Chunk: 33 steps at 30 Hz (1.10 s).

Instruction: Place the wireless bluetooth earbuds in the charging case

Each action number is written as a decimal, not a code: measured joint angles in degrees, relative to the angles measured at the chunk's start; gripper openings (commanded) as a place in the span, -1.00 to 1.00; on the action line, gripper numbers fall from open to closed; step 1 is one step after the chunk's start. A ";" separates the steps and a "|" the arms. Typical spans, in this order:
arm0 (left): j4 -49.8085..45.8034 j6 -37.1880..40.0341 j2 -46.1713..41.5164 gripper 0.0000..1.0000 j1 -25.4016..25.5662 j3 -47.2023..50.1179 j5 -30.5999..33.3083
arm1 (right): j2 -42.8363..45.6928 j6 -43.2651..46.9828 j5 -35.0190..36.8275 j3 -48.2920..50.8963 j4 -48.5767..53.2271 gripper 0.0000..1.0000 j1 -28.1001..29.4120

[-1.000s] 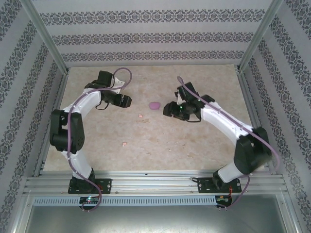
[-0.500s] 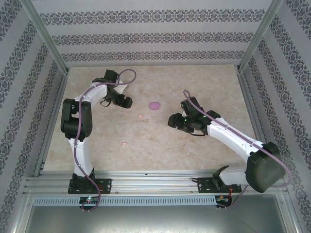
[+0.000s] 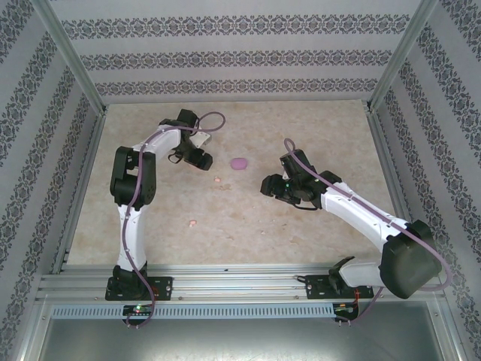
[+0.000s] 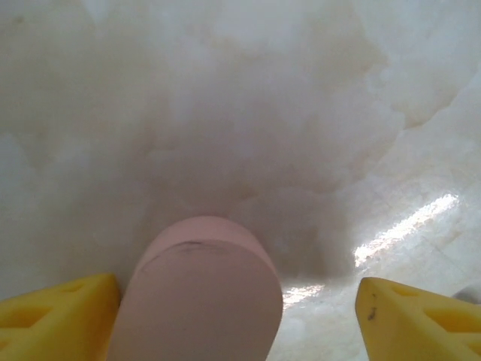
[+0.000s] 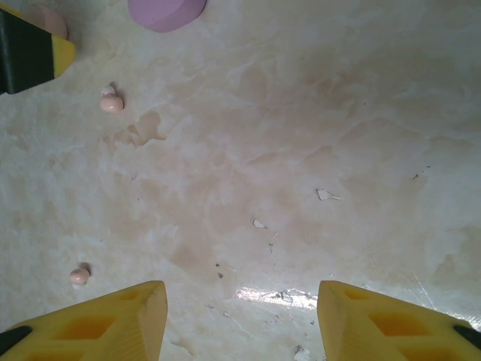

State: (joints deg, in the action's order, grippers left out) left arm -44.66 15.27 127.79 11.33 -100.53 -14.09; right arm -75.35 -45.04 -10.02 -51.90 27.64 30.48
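Observation:
A salmon-pink charging case [image 4: 199, 293] lies on the table between my left gripper's yellow fingers [image 4: 64, 312]. It rests against the left finger, and a clear gap separates it from the right one, so the left gripper [image 4: 237, 301] [image 3: 201, 158] is open. A purple case [image 3: 239, 163] [image 5: 165, 11] lies at mid table. Two pale pink earbuds lie loose: one [image 3: 218, 180] [image 5: 111, 103] near the purple case, the other [image 3: 192, 223] [image 5: 79, 276] closer to the front. My right gripper [image 3: 264, 186] [image 5: 240, 301] hovers open over bare table with nothing between its fingers.
The marbled tabletop [image 3: 301, 120] is fenced by aluminium posts and patterned walls. A metal rail [image 3: 240, 282] with both arm bases runs along the front edge. The left gripper's finger [image 5: 30, 49] shows at the upper left of the right wrist view.
The left arm has reached down and its gripper has shifted a little to the right. The right arm drew back and down early on, then stayed still.

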 measured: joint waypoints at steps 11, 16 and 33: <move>0.87 2.56 -1.11 -0.28 -0.11 2.32 2.51 | 3.80 -0.09 -0.04 0.00 0.42 0.10 -0.76; 3.91 2.91 -6.38 -0.34 -0.07 10.64 0.44 | 5.55 -0.81 -0.83 0.00 0.39 0.10 -1.14; 9.40 5.57 -36.74 -0.54 10.97 29.27 -19.12 | 11.13 -7.78 -10.49 -0.22 -1.86 0.12 -0.92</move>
State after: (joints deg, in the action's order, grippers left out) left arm -35.27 20.84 91.05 22.31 -71.26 -33.21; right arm -64.23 -52.82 -20.51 -52.12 25.78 29.56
